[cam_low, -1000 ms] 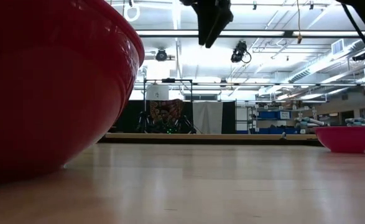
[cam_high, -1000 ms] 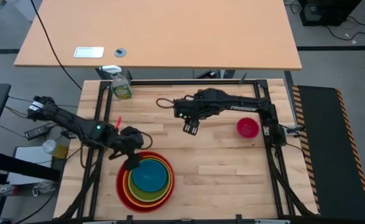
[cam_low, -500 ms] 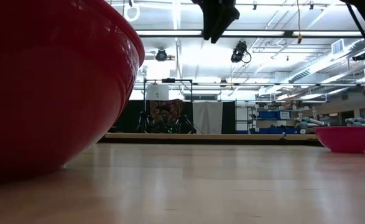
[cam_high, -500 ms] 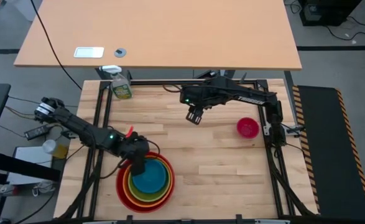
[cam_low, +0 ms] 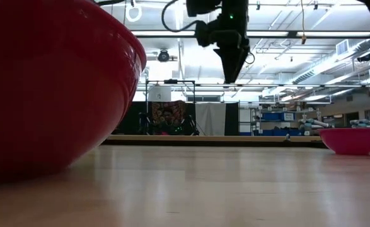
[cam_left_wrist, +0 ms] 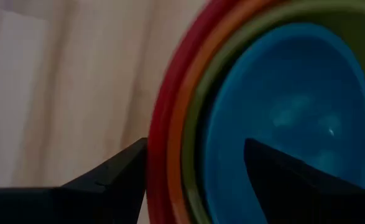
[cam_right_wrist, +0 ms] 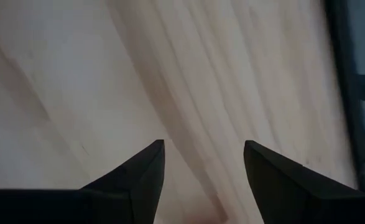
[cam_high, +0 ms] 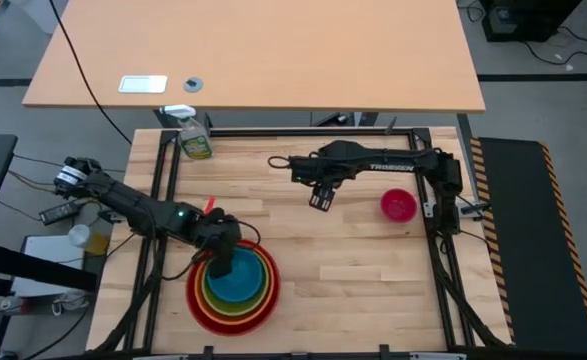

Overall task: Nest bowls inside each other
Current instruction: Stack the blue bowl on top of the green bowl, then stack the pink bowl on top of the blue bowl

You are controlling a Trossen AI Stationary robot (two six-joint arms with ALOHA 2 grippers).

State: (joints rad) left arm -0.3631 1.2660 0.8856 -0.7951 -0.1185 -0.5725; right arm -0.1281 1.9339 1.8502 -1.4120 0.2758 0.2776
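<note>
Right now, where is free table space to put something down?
Bare wood lies between the nested bowls and the pink bowl, and along the near right edge of the table. The left side is crowded: spray bottle, left gripper over the bowls.

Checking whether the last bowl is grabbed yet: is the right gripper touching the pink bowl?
Apart. The high view shows bare table between the open right gripper and the pink bowl.

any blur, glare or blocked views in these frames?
Low view: red bowl fills the left, too close to be sharp; ceiling lights glare. Left wrist view: nested bowls soft, blue bowl shows faint glints. Right wrist view: streaked tabletop, smeared. High view: sharp, evenly lit.
</note>
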